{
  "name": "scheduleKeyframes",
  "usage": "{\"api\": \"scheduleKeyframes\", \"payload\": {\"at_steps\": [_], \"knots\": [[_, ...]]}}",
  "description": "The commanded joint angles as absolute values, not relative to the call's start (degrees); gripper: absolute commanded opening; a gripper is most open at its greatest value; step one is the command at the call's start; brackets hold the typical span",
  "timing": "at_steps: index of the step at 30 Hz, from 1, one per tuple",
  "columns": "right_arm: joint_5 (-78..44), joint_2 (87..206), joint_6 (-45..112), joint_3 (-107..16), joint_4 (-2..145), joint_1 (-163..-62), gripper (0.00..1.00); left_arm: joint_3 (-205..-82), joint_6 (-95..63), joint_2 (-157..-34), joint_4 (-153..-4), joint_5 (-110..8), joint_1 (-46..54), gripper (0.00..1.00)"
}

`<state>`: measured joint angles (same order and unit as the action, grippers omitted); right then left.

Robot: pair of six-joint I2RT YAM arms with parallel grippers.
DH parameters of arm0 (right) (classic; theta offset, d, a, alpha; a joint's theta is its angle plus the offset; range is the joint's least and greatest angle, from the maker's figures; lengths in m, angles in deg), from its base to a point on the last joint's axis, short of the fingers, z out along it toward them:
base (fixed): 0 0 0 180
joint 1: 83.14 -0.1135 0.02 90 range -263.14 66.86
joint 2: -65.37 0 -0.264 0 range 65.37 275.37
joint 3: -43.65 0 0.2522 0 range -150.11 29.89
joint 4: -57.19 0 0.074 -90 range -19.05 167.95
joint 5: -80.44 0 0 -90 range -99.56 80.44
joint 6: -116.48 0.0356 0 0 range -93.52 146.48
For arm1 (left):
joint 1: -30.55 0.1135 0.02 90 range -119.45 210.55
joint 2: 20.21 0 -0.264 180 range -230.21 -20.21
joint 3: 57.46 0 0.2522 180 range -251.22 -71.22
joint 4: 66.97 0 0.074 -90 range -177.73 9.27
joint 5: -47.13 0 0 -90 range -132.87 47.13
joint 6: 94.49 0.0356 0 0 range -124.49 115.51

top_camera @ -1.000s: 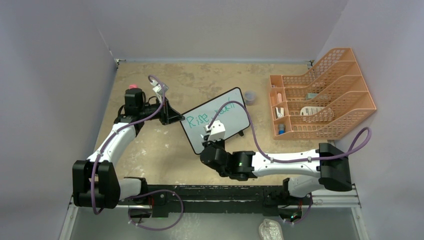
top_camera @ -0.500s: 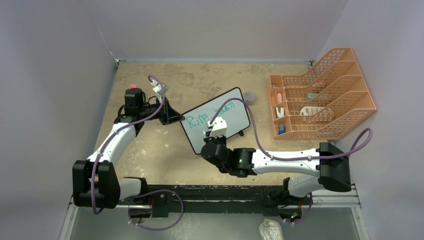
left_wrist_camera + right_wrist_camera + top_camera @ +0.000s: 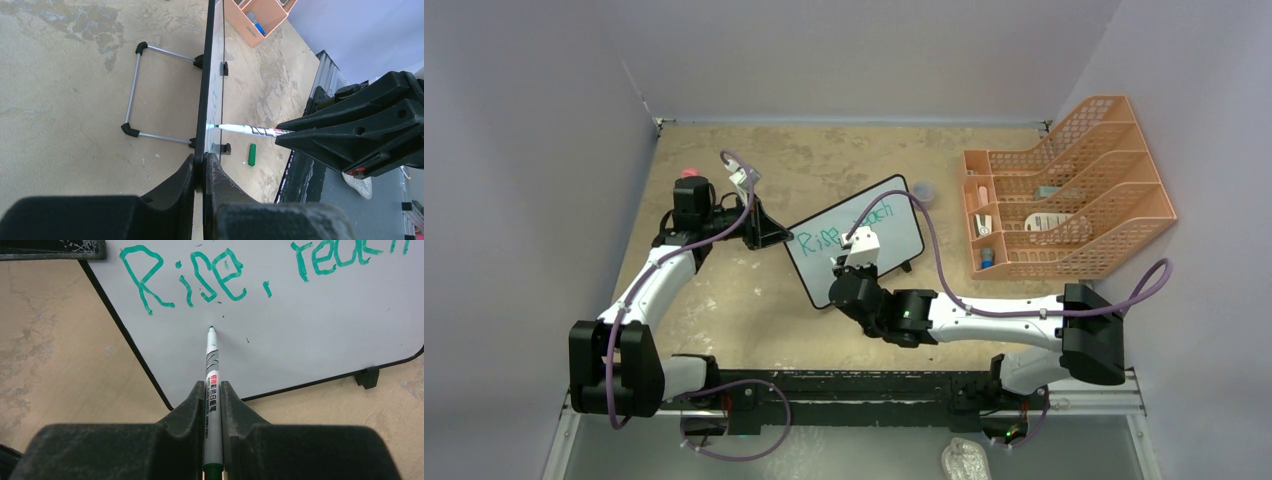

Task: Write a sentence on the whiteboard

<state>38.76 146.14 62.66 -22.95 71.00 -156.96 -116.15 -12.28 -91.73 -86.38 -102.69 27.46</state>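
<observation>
the right arm (image 3: 984, 322) has reached further forward, its elbow swung left, so the right gripper (image 3: 212, 389) and marker (image 3: 212, 371) sit further forward over the board (image 3: 896, 238). its cable (image 3: 927, 243) now crosses the cup (image 3: 925, 189).

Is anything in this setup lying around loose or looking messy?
A small green cylinder, perhaps the cap of the marker, lies loose on the table on the writing side of the whiteboard. A few stray dark specks dot the board below the green writing. Nothing looks spilled or damaged.
</observation>
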Motion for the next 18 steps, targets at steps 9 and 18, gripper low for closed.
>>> {"api": "scheduleKeyframes", "payload": {"at_steps": [9, 18], "knots": [[37.04, 146.14, 63.12, -23.9, 70.73, -155.91, 0.0, -117.72, -10.55, -91.66, -86.05, -100.9, 27.39, 0.0], [35.55, 145.9, 66.69, -22.77, 74.2, -155.91, 0.0, -117.72, -10.55, -91.75, -86.09, -100.92, 27.39, 0.0]]}}
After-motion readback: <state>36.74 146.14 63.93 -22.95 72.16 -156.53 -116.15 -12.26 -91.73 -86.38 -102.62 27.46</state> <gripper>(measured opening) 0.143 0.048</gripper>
